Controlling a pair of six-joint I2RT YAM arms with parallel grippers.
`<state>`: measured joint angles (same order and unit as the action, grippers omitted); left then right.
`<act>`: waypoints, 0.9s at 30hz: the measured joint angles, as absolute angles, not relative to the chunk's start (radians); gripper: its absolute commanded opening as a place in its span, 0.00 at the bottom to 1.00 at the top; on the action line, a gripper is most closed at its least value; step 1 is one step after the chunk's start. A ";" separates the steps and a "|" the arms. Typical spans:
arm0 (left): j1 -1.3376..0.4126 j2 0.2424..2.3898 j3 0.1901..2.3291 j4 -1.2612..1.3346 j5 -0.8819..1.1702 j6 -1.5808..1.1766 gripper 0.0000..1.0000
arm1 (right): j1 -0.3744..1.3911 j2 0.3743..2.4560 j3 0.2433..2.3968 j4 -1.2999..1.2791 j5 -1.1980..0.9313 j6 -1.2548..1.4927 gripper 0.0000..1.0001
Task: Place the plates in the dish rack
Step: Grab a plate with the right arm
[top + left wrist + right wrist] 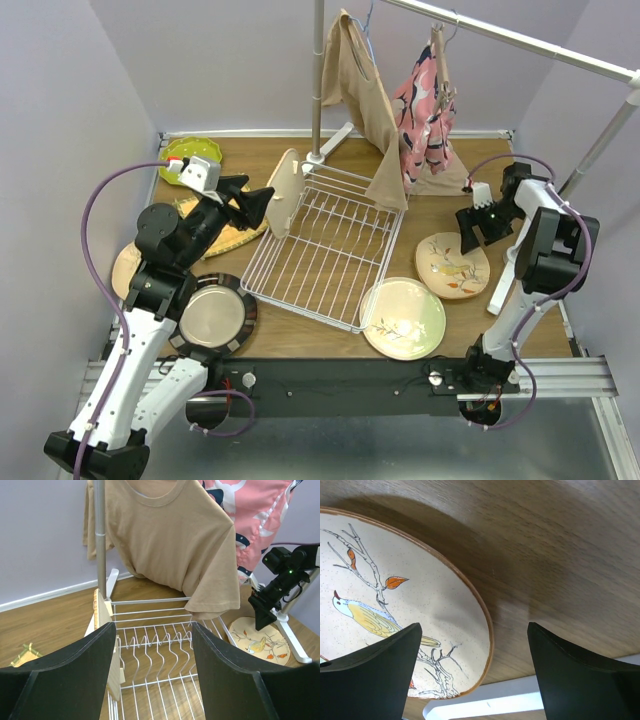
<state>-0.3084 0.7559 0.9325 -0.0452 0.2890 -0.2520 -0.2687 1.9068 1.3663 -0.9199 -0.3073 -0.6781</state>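
Top view, centre: dish rack point(325, 250), prong rows open from above across the middle and lower right. Left end blocked by a cream plate point(285, 190) standing on edge, with the left arm's fingers point(256, 203) just beside it. Upper right corner of rack overhung by a tan shirt point(365, 100) hanging low. Rail pole point(318, 80) rises just behind the rack.

Right of rack: a strip of bare bench point(420, 215), then the bird plate point(452, 265).

Right wrist view: white rail foot point(485, 702) runs close along that plate's rim; bare wood at upper right.

Lower centre: floral plate point(403, 318) just beside the rack's corner.
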 measured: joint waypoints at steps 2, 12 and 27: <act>-0.309 0.758 0.933 -0.044 0.289 -0.252 0.71 | -0.269 1.928 1.372 -0.925 -0.312 -0.680 0.90; -0.309 0.772 0.933 -0.041 0.289 -0.254 0.71 | -0.270 1.992 1.423 -0.954 -0.353 -0.686 0.64; -0.309 0.772 0.933 -0.039 0.289 -0.257 0.71 | -0.287 2.018 1.472 -1.031 -0.451 -0.676 0.10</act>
